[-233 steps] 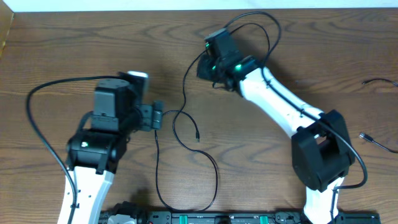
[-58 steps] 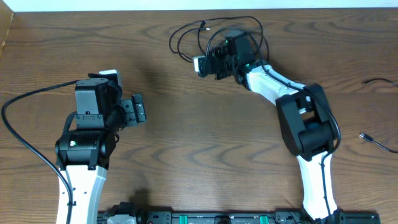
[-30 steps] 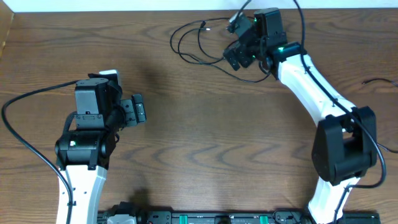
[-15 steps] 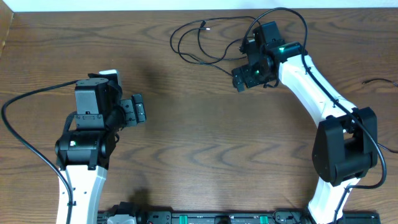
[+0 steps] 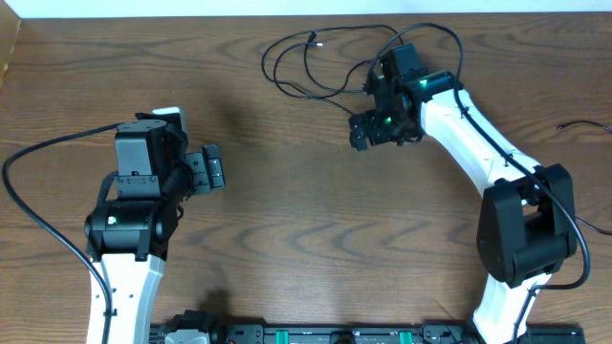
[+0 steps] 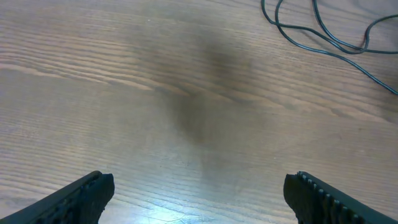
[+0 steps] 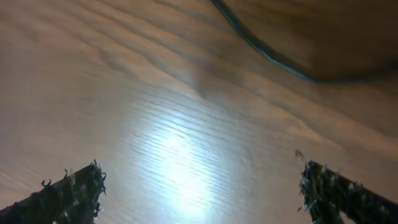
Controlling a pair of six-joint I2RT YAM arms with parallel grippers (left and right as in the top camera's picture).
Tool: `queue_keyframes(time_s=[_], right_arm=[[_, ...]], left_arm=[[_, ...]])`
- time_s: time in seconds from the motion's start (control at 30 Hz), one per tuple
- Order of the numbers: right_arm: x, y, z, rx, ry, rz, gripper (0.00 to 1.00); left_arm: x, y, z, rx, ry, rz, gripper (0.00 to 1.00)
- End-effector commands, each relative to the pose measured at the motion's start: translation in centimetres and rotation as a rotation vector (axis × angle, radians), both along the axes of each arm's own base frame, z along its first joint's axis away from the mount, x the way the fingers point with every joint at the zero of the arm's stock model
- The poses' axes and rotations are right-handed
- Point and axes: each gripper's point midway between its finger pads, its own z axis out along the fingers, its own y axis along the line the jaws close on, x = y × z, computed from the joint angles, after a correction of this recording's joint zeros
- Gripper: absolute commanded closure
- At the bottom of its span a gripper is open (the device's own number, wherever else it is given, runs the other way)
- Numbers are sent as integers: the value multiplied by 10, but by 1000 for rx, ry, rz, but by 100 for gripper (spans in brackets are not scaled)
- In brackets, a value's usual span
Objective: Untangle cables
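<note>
A robotics lab is indicated; the left arm (image 5: 129,272) and the right arm (image 5: 459,115), white with black joints, are mounted at the near edge of a wood-grain surface (image 5: 287,239); an equipment rail (image 5: 316,335) with green connectors is fixed there; thin cables (image 5: 308,69) are strewn at the far side.

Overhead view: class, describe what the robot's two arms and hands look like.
The left arm and right arm have white links, bulky black joint housings, small green lights and black cables looping alongside. The left hand and right hand are black, each with two fingers.
</note>
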Motion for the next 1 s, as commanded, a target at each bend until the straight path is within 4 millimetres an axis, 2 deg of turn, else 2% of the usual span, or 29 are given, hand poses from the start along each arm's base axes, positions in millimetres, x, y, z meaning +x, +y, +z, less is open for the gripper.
queue_keyframes(time_s=[0.0, 0.17, 0.2, 0.47, 0.73, 0.8, 0.97], right_arm=[[3, -31, -3, -133, 0, -225, 1], [-2, -53, -5, -185, 34, -343, 1], [-5, -64, -6, -208, 52, -389, 1], [-23, -103, -5, -256, 151, -469, 1], [-43, -159, 21, -339, 181, -589, 1], [-46, -172, 28, -364, 175, -526, 1], [-65, -197, 34, -427, 234, -26, 1]], left_arm=[[3, 3, 9, 1, -26, 18, 8], [3, 3, 9, 1, -26, 18, 8], [3, 3, 9, 1, -26, 18, 8], [3, 3, 9, 1, -26, 18, 7], [3, 3, 9, 1, -26, 18, 8], [3, 3, 9, 1, -26, 18, 8], [3, 3, 9, 1, -26, 18, 8]])
